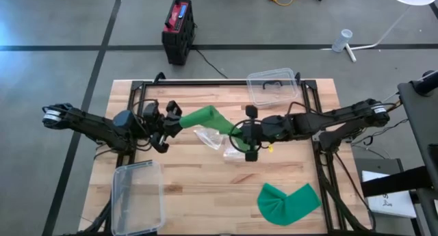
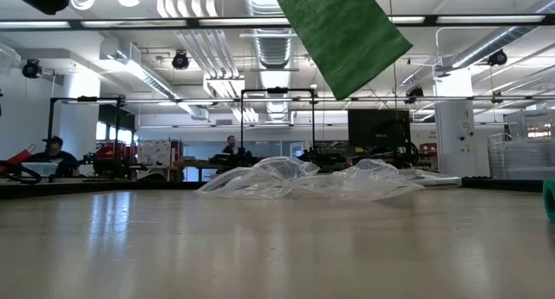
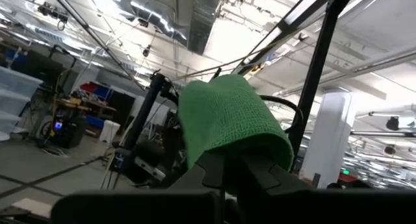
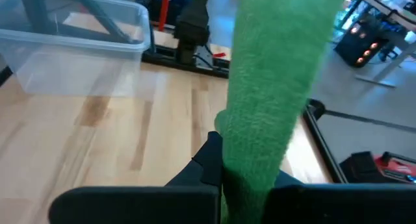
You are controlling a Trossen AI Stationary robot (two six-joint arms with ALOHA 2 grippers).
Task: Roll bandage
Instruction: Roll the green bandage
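Left hand (image 1: 171, 120): fingers pressed together, pinching one end of the green bandage (image 1: 205, 117). In its wrist view the cloth (image 3: 227, 123) drapes over the dark fingers (image 3: 260, 175), lifted clear of the tabletop (image 1: 205, 195).

Right hand (image 1: 248, 133): fingers also pressed together on the bandage's other end. In its wrist view the green strip (image 4: 276, 87) runs straight out from between the fingers (image 4: 211, 160).

Bandage spans the gap between the two hands, held in the air; the low view shows a hanging stretch of it (image 2: 342, 35) well above the tabletop.

Just beneath and between the hands: crumpled clear plastic wrapping (image 1: 213, 139) lying on the tabletop, also plain in the low view (image 2: 299, 179).

Beyond the right hand, at the far edge of the tabletop: an empty clear plastic tub (image 1: 272, 87). On the near side of the left hand, at the tabletop's near corner: a second clear tub (image 1: 139, 196).

Well apart from the right hand, toward the near edge on its side: a second green bandage piece (image 1: 287, 202) lying folded flat.

Off the tabletop, on the floor past the left hand: a black and red case (image 1: 178, 29).
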